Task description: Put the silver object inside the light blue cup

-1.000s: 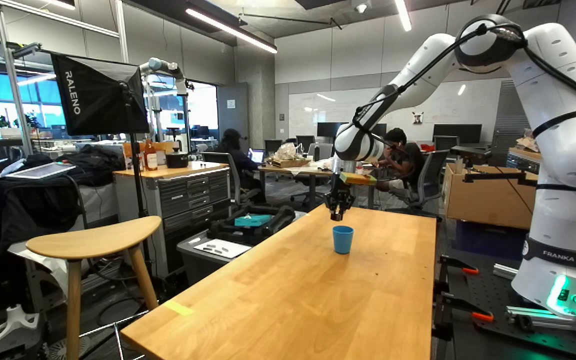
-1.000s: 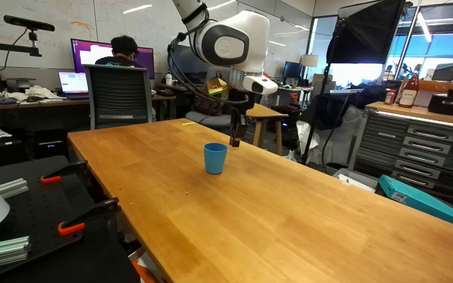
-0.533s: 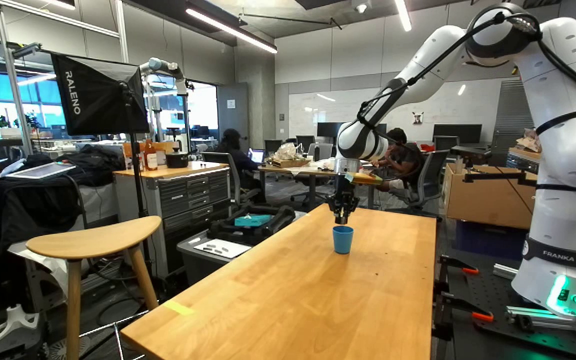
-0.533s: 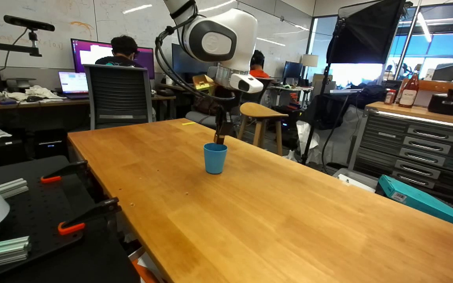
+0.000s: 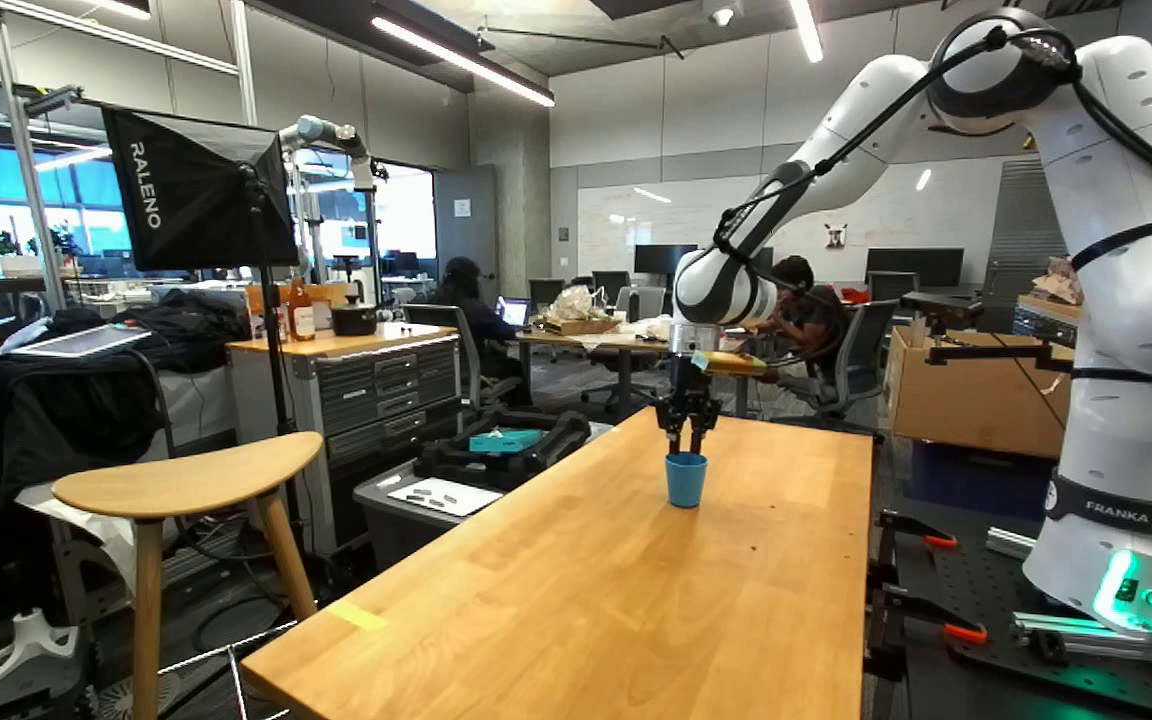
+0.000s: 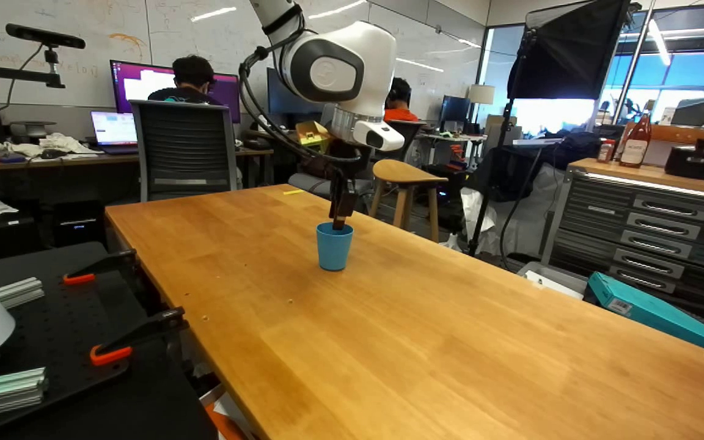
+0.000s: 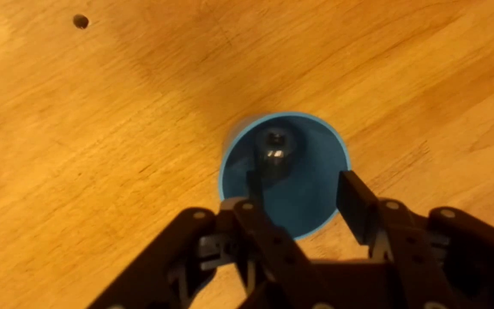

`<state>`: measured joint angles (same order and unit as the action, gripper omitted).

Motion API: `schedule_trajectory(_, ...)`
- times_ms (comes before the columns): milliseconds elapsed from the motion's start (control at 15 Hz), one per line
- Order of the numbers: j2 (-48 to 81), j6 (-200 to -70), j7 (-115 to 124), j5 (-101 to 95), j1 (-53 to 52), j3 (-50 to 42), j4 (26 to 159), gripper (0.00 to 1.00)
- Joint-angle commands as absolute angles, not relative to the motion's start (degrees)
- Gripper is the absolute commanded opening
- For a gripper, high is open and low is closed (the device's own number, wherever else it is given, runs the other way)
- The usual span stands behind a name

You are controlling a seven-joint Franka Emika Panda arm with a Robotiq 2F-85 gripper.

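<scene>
Silver object sits inside the light blue cup, toward one side of the wall, a bright glint on it in your wrist view. Your claw hangs at the cup's mouth, its fingers parted and holding nothing that shows; whether either one touches the rim, you cannot tell. The placing looks done, so what is left for you is probably just to rise clear without tipping the cup. It stands upright on the wooden table, roughly midway between the long edges and well apart from the short edge where yellow tape lies near a corner. Past one long edge, you can read FRANKA EMIKA on the robot base; past the opposite long edge, RALENO runs down the black softbox in an exterior view. Farther back, the label of the bottle is too small to read surely, and writing on the whiteboard is too faint to make out
</scene>
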<state>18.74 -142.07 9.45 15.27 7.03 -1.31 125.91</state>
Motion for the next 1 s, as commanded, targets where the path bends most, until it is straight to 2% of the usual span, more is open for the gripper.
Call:
schedule_trajectory(0,18.31,-142.97,7.51,17.51,6.92,-1.03,125.30,0.25)
schedule_trajectory(200,17.42,-142.30,6.93,17.79,7.18,-0.99,125.06,0.01)
schedule_trajectory(400,15.81,-141.89,5.80,17.72,7.20,-1.10,125.22,0.00)
schedule_trajectory(467,14.79,-141.42,5.28,16.57,6.98,-1.39,125.47,0.09)
schedule_trajectory(533,13.87,-141.10,4.44,16.01,6.95,-1.50,125.69,0.27)
schedule_trajectory(933,8.02,-137.24,1.82,7.17,5.61,-2.70,126.29,0.72)
